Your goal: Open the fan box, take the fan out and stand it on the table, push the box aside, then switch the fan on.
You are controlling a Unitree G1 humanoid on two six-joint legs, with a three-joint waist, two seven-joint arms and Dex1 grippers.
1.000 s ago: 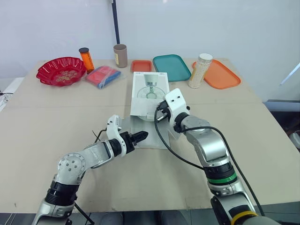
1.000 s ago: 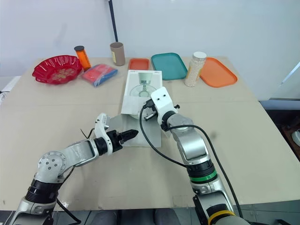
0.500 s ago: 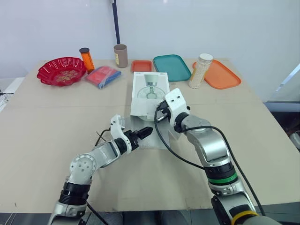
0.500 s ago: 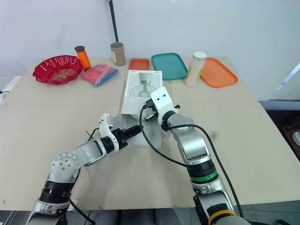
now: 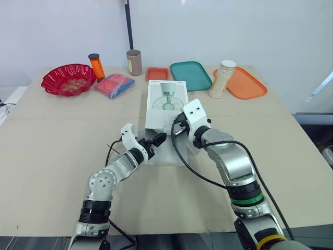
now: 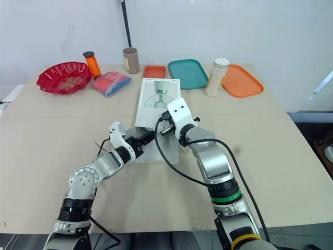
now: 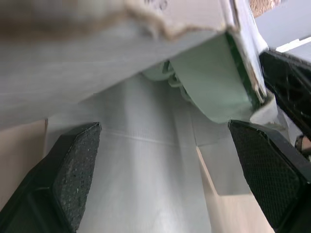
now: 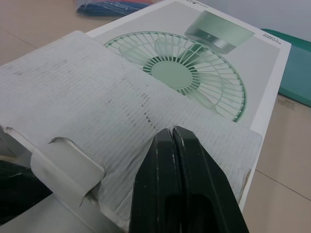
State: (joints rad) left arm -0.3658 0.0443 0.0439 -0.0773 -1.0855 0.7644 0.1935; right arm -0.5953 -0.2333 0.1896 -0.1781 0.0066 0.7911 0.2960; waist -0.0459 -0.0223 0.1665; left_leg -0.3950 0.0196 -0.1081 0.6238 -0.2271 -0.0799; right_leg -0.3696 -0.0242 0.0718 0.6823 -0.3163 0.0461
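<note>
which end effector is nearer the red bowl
Left: left end effector at the fan box's open end, toward the red bowl; right end effector on the flap, farther over.

The two head cameras sit side by side, high over the near edge of the table point(image 5: 47, 156), facing forward and down from well back. Both take in the same tabletop, with the fan box point(image 5: 165, 101) at its middle. The left wrist camera lies low and very near, looking past the left gripper point(image 7: 163, 125) into the box's open end. The right wrist camera looks closely along the right gripper point(image 8: 172, 132) over the printed lid. Both wrist cameras share that open end.
</note>
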